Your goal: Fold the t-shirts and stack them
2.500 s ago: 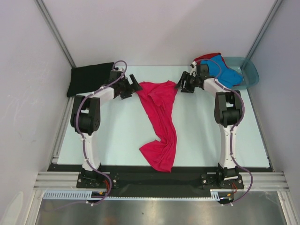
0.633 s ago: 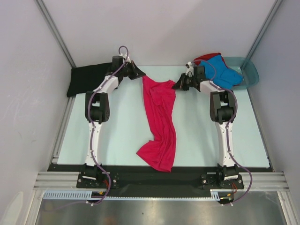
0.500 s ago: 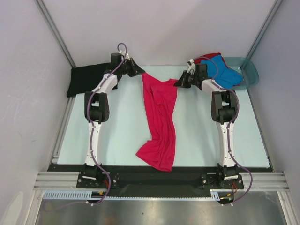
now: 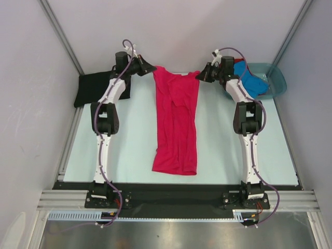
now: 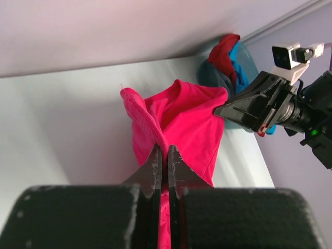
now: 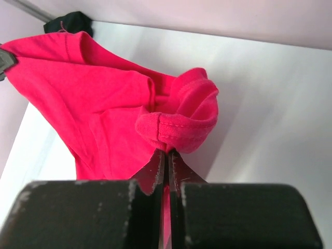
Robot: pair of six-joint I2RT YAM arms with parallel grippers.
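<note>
T-shirt [image 4: 176, 124], magenta-pink, between both tight jaws

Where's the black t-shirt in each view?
Top external: black t-shirt lies at the far left, towards the back.
Left wrist: not in it.
Right wrist: black t-shirt is a small dark patch in the upper-left corner.
Shared landmark: the pink t-shirt, visible in all three.

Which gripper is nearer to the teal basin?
Right. The right gripper holds one top corner of the pink shirt a short way left of the basin in the top view; the left gripper holds the other corner, farther left, by the black shirt.
</note>
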